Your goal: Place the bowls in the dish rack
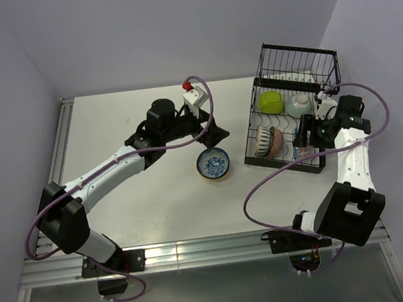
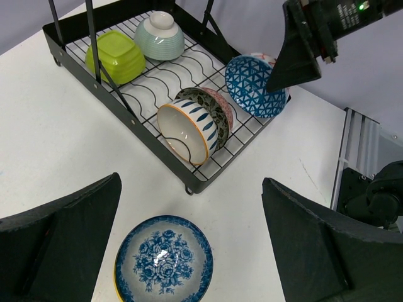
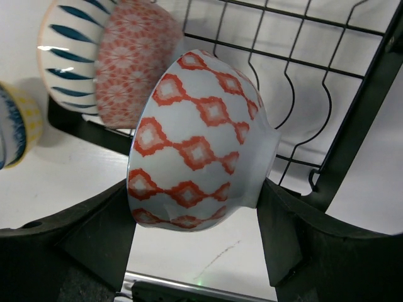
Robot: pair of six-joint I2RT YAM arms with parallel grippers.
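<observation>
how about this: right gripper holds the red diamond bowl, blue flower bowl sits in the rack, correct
No. The blue flower bowl sits on the table, outside the dish rack, as the left wrist view shows. The right gripper does hold the red diamond bowl.

Light is bright, even and diffuse from above, so the left arm [image 1: 110, 170] throws only a faint, soft shadow on the white table [image 1: 157, 205]. Small white glare spots sit on the glaze of the blue floral bowl [image 2: 164, 259] and the blue-striped bowl [image 3: 63, 56]. The red-diamond bowl [image 3: 201, 145] is sharp, while the black fingers [image 2: 56, 245] near the lens are dark, featureless and slightly soft.
</observation>
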